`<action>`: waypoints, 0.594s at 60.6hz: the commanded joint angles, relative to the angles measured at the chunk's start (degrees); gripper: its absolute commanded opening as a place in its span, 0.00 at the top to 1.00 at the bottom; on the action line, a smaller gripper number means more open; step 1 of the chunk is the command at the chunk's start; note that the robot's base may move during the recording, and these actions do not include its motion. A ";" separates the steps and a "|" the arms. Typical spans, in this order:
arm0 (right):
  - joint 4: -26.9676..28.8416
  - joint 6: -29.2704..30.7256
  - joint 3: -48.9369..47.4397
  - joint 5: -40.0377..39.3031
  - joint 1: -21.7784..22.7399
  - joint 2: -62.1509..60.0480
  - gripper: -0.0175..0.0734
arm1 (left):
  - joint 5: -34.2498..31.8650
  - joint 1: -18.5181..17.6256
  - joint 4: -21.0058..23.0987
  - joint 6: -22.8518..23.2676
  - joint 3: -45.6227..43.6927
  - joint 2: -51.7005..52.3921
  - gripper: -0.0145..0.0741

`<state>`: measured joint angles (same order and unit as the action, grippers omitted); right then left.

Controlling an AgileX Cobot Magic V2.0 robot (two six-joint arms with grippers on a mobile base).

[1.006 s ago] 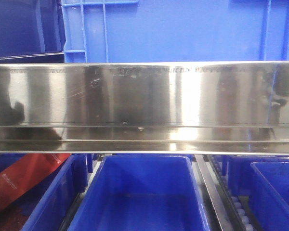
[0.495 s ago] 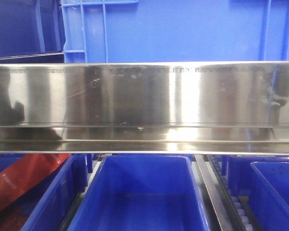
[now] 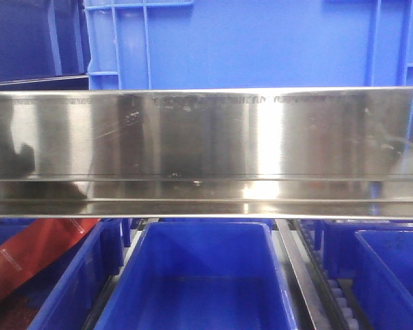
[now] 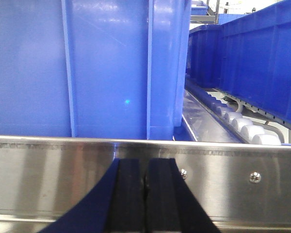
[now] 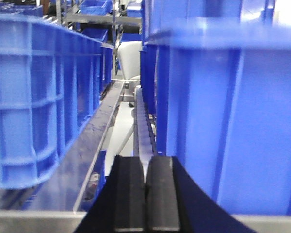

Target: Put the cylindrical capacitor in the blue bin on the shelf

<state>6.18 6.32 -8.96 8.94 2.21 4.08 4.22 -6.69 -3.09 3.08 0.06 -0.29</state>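
The shelf's broad front rail (image 3: 206, 148) runs the full width of the front view, barring straight entry between the upper bins (image 3: 261, 41) and the lower tier. Beneath it, the middle bin (image 3: 199, 275) is open-topped with room above its rim, hemmed by a bin at the left (image 3: 76, 275) and a divider rail (image 3: 296, 275) at the right. In the right wrist view a narrow channel over the roller track (image 5: 143, 126) stays open between two bin walls.
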 commanded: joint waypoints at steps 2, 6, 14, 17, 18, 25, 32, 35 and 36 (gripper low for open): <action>-0.66 -0.41 4.85 -2.91 0.35 -3.81 0.94 | -0.98 0.08 0.27 -0.15 -0.06 0.29 0.96; -0.66 -0.41 7.93 -3.12 0.39 -4.08 0.94 | -0.98 0.08 0.27 -0.15 -0.06 0.29 0.96; -0.54 -0.41 8.96 -3.13 0.39 -4.08 0.94 | -0.98 0.08 0.27 -0.15 -0.06 0.29 0.96; -1.59 -0.41 8.96 -2.54 0.39 -4.08 0.94 | -0.98 0.08 0.27 -0.15 -0.06 0.29 0.96; -1.89 -0.41 8.96 -2.54 0.39 -4.08 0.94 | -0.98 0.08 0.27 -0.15 -0.06 0.29 0.96; -2.45 -0.41 8.96 -3.07 0.39 -4.08 0.94 | -0.98 0.08 0.27 -0.15 -0.06 0.29 0.96; -2.45 -0.41 8.96 -3.99 0.39 -4.08 0.94 | -0.98 0.08 0.27 -0.15 -0.06 0.29 0.96; -2.33 -0.41 8.96 -4.26 0.39 -4.08 0.94 | -0.98 0.08 0.27 -0.15 -0.06 0.29 0.96; -2.15 -0.41 8.96 -4.29 0.39 -4.08 0.94 | -0.98 0.08 0.27 -0.15 -0.06 0.29 0.96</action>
<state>4.26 6.08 -0.05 6.67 2.29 0.19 4.11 -6.69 -3.09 3.08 0.06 -0.29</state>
